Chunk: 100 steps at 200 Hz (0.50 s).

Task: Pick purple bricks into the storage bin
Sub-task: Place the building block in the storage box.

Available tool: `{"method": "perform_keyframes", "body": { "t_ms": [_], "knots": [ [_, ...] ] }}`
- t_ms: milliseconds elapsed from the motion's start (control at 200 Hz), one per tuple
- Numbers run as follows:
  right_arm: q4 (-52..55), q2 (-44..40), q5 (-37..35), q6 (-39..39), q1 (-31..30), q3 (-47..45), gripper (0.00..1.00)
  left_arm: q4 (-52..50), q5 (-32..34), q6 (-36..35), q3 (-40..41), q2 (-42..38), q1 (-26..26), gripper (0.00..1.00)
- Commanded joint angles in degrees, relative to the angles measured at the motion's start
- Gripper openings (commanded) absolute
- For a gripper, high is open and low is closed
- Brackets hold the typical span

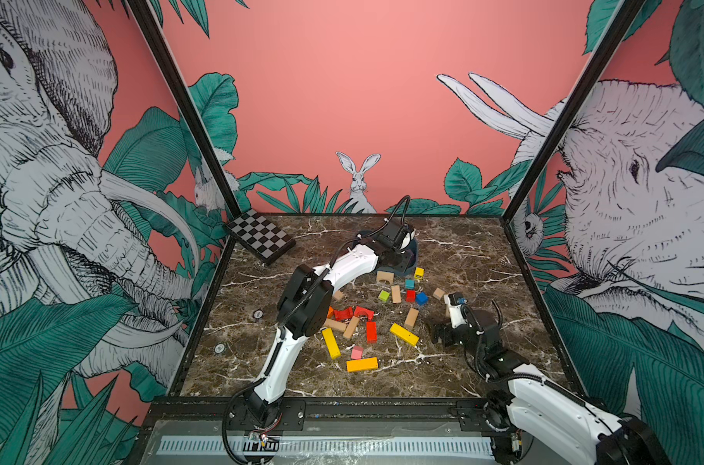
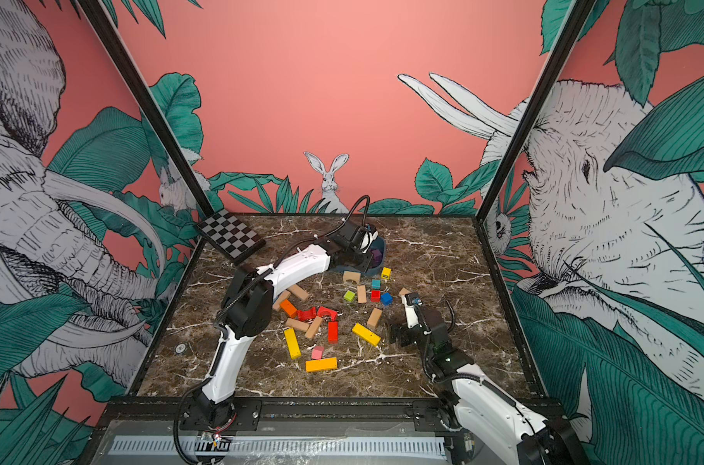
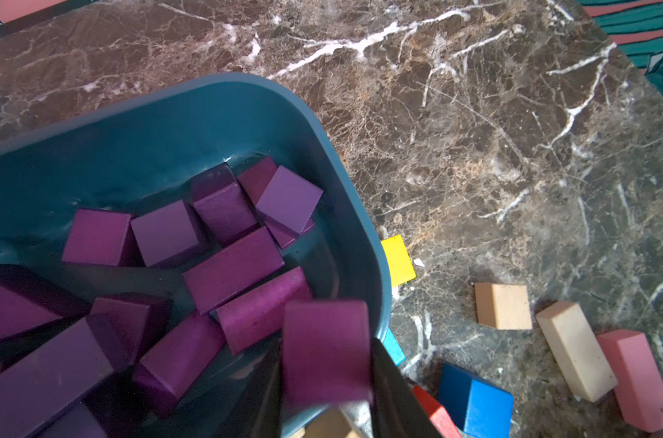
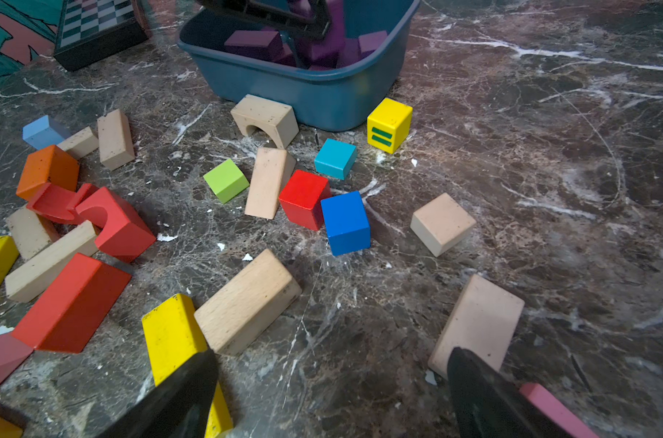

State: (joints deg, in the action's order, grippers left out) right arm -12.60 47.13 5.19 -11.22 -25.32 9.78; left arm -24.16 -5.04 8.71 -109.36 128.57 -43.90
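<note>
- In both top views the storage bin (image 1: 411, 266), a shallow dark blue tub, stands toward the far side of the marble tabletop (image 1: 483, 257). The left hand (image 1: 398, 257) reaches down into it and hides most of it, and its jaws cannot be seen here. The purple bricks (image 2: 376, 254) show only as a dark violet patch inside.
- The right hand (image 1: 442, 334) sits low over the tabletop, well apart from the bin, beside the loose coloured blocks (image 1: 402, 334).
- Left wrist view: about a dozen purple bricks lie jumbled in the bin. They are matte plum-painted wood, cubes and short bars, some flat and some tilted on their neighbours.
- A blurred purple brick (image 3: 326, 333) sits between the left hand's dark fingers (image 3: 398, 386), over the bin's edge. I cannot tell whether it is clamped or loose.
- Right wrist view: the right hand's fingers (image 4: 193, 386) are spread wide over bare tabletop with nothing between them.
- The bin stands beyond the coloured blocks with purple bricks heaped inside. A tan arch block (image 4: 265, 117) and a yellow cube (image 4: 388, 125) lie just beside its wall.
</note>
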Motion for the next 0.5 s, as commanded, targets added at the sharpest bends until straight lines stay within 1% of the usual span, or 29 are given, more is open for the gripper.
{"method": "perform_keyframes", "body": {
  "t_ms": [0, 65, 135, 305, 325, 345, 360, 365, 375, 495],
  "knots": [
    [-1.74, -0.29, 0.53, -0.4, 0.41, 0.06, 0.96, -0.88, 0.71, -1.11, -1.38, -0.25, -0.22, 0.41],
    [-1.77, -0.29, 0.52, -0.42, 0.42, 0.07, 0.96, -0.87, 0.9, -1.48, -1.38, -0.25, -0.22, 0.46],
    [-1.75, -0.29, 0.5, -0.38, 0.41, 0.08, 0.96, -0.92, 0.92, -1.75, -1.45, -0.28, -0.22, 0.55],
    [-1.92, -0.22, 0.56, -0.41, 0.49, 0.06, 0.96, -0.93, 1.44, -2.62, -1.73, -0.81, -0.22, 0.67],
    [-1.86, -0.2, 0.54, -0.43, 0.45, 0.08, 0.96, -0.89, 1.65, -2.76, -1.69, -0.99, -0.22, 0.71],
    [-1.92, -0.12, 0.57, -0.42, 0.45, 0.06, 0.96, -0.75, 1.84, -2.89, -1.7, -1.12, -0.22, 0.81],
    [-1.95, -0.11, 0.54, -0.38, 0.45, 0.06, 0.96, -0.79, 2.0, -3.03, -1.73, -1.25, -0.22, 0.94],
    [-1.92, -0.11, 0.53, -0.38, 0.45, 0.06, 0.96, -0.8, 2.07, -3.06, -1.73, -1.28, -0.22, 0.97],
    [-1.91, -0.11, 0.52, -0.38, 0.47, 0.11, 0.96, -0.71, 2.12, -3.22, -1.73, -1.41, -0.22, 0.98],
    [-1.9, -0.1, 0.61, -0.42, 0.49, 0.06, 0.96, -0.54, 3.53, -4.65, -1.59, -3.31, -0.22, 0.99]
  ]
}}
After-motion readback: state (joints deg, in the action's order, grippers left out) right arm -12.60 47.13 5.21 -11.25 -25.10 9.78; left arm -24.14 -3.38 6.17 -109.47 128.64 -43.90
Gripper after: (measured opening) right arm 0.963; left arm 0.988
